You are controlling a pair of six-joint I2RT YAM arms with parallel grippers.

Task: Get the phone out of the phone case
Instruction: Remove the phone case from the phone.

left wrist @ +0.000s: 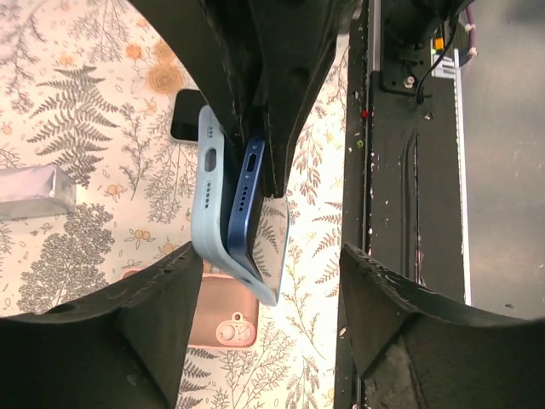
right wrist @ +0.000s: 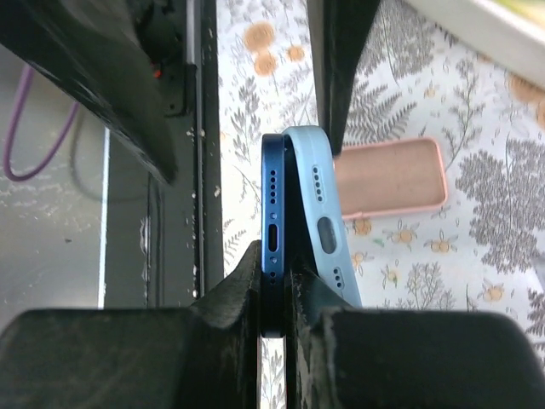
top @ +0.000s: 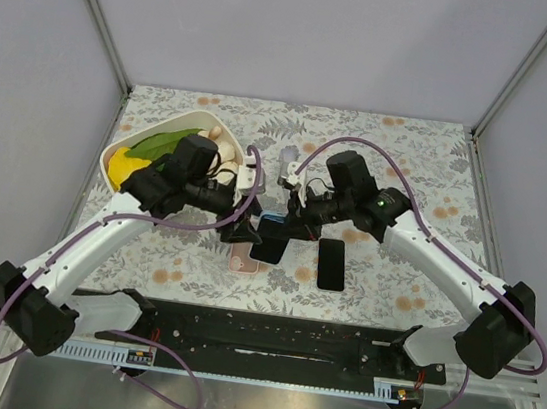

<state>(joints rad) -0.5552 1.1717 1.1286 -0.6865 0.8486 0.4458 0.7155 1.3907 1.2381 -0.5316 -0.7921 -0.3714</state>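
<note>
Phone point(right wrist: 272, 187) stands on end above the middle of the desk point(top: 409, 172), port end up, screen toward the near edge, half out of its pale blue case point(right wrist: 319, 213). The right jaws pinch the phone alone where the case gapes; the left jaws, wide and empty, straddle the joined side.

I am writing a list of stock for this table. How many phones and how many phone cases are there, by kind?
Phones: 2, the blue phone and the black phone.
Phone cases: 2, the light blue case and the pink case.
Total: 4.
</note>
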